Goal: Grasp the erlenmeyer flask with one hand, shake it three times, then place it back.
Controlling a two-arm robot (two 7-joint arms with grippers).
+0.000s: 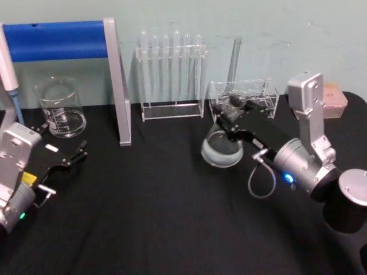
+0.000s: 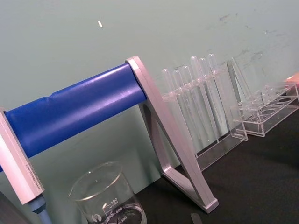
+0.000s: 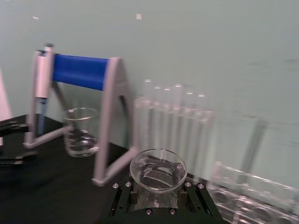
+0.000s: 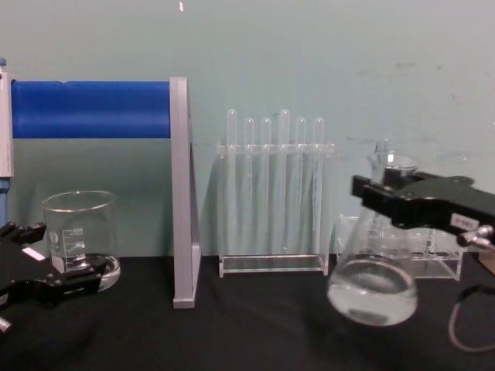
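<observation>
Light: even and bright, falling from above; the pale wall [image 4: 325,54] shines, while the black desk [image 1: 160,217] stays dark and matt.
Shadows: faint, with hardly any on the desk beneath the jaws.
Glare: small white glints on the erlenmeyer flask [image 4: 371,290] held in the jaws of the right gripper [image 4: 380,192]; a blue lamp [image 1: 288,179] glows behind them.
Blur: in the right wrist view the test tubes [image 3: 173,116] beyond the jaws are smeared; the erlenmeyer flask's rim between the jaws is clearer.

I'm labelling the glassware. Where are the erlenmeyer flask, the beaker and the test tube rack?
erlenmeyer flask [image 4: 373,290], chest view, its wide lower body.
beaker [image 1: 60,109], head view, its front wall.
test tube rack [image 4: 272,265], chest view, its base plate.
</observation>
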